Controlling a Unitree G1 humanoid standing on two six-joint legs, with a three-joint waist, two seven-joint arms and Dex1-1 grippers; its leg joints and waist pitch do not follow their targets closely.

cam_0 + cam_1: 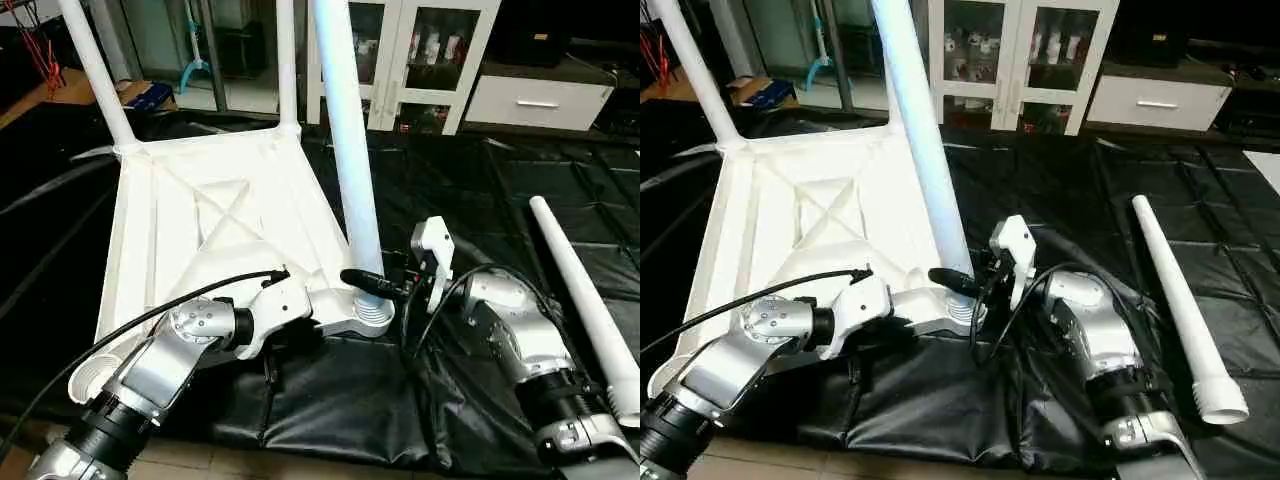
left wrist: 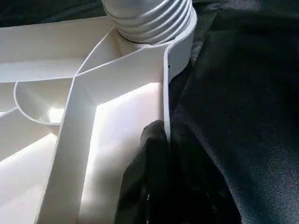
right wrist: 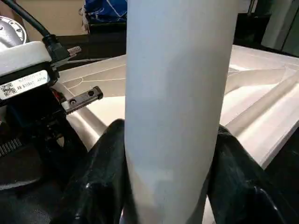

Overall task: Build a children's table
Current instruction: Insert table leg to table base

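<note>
lab-like room, black floor mat (image 1: 480, 180), white glass-door cabinet (image 1: 420, 50)

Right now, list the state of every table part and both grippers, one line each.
Tabletop: upside down on the black mat, ribbed underside up.
Two far legs: standing in their corner sockets.
Near leg: upright in the near socket.
Spare leg: lying loose on the mat.
Left gripper: shut on the tabletop's rim.
Right gripper: clamped around the near leg.

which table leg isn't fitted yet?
The leg lying flat on the black mat, beside the right arm. The other three stand upright in the tabletop's corner sockets, the nearest one held by the right pincer.
</note>
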